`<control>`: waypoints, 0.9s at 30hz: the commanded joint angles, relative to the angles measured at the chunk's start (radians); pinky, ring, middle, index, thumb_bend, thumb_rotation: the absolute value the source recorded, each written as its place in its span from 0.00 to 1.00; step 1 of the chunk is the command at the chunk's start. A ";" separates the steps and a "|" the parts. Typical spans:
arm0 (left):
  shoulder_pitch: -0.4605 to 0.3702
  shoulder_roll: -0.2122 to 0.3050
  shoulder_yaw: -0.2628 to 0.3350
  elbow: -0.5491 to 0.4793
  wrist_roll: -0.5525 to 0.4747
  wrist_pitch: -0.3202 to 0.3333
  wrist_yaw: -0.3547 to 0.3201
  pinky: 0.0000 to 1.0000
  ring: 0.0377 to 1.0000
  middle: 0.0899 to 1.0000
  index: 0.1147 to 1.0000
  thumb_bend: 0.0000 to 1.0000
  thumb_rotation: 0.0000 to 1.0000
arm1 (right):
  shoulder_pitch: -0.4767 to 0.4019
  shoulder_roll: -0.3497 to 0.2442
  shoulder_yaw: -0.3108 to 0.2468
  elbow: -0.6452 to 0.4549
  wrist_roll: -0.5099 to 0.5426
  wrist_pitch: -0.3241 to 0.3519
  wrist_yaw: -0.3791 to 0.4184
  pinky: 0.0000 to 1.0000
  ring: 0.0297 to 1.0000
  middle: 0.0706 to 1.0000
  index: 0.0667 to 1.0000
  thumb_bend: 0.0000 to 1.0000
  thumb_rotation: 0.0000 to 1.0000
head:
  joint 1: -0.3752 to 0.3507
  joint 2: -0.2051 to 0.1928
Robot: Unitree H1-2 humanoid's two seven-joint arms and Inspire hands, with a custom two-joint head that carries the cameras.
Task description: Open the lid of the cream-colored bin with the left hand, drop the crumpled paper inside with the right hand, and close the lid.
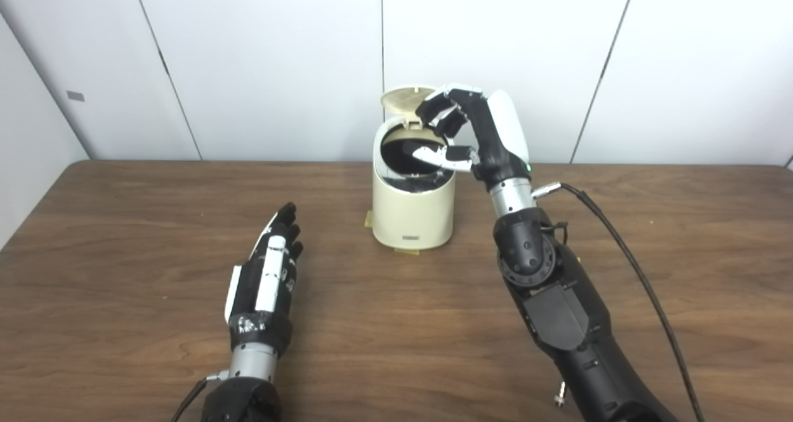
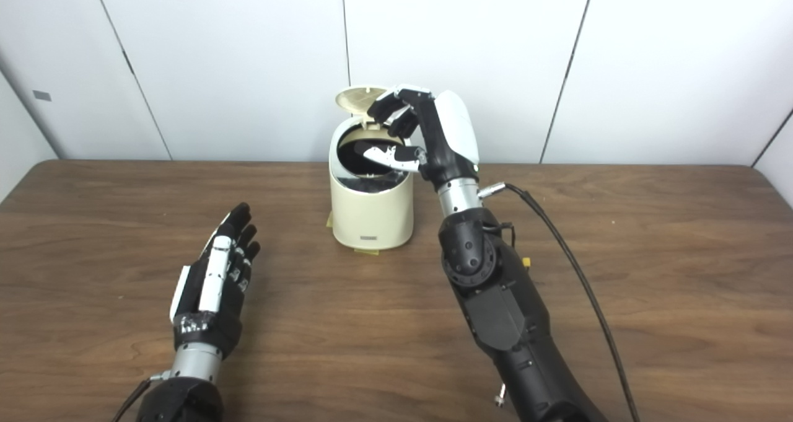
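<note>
A cream-colored bin (image 1: 412, 214) stands at the back middle of the brown table (image 1: 124, 236). Its round lid (image 1: 406, 98) is tipped up behind the dark opening (image 1: 403, 152). My right hand (image 1: 461, 131) hovers over the bin's right rim, fingers curled downward and thumb reaching over the opening, with nothing visible in its grasp. My left hand (image 1: 269, 273) is held above the table left of the bin, fingers straight and apart, holding nothing. No crumpled paper shows in either view; the bin's inside is too dark to read.
A black cable (image 1: 626, 254) runs from my right wrist across the table toward the front right. White wall panels (image 1: 279, 56) stand close behind the bin. A small yellow base (image 1: 369, 219) pokes out under the bin.
</note>
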 commanded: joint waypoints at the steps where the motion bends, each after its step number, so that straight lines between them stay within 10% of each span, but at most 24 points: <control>1: -0.031 0.003 -0.007 -0.026 0.001 -0.020 -0.011 1.00 0.98 0.96 0.91 0.34 0.67 | -0.031 0.016 -0.024 -0.060 0.015 0.005 -0.026 0.39 0.39 0.48 0.45 0.50 0.00 | 0.001 0.001; 11: -0.085 0.000 -0.004 -0.003 0.004 0.014 0.007 1.00 0.95 0.91 0.87 0.40 0.63 | 0.042 -0.021 -0.051 -0.192 0.001 0.056 0.017 0.31 0.39 0.47 0.45 0.50 0.00 | 0.002 0.007; 22: -0.317 0.128 -0.015 0.133 0.081 0.125 -0.008 0.96 0.97 0.96 0.95 0.39 0.76 | 0.213 -0.065 -0.121 -0.284 0.101 0.157 0.091 0.42 0.47 0.44 0.49 0.51 0.00 | -0.011 0.006; 24: -0.357 0.148 -0.019 0.156 0.086 0.141 -0.013 0.97 0.98 0.98 0.96 0.37 0.78 | 0.253 -0.079 -0.126 -0.315 0.144 0.198 0.146 0.49 0.56 0.58 0.47 0.50 0.12 | -0.012 0.001; 26: -0.395 0.168 -0.025 0.180 0.097 0.152 -0.022 1.00 1.00 1.00 0.99 0.37 0.79 | 0.291 -0.087 -0.134 -0.339 0.197 0.228 0.193 0.62 0.71 0.75 0.75 0.49 0.68 | -0.014 -0.002; 27: -0.412 0.180 -0.032 0.193 0.109 0.152 -0.031 1.00 1.00 1.00 1.00 0.36 0.80 | 0.311 -0.089 -0.138 -0.350 0.217 0.242 0.210 0.65 0.75 0.79 0.79 0.50 0.79 | -0.014 -0.001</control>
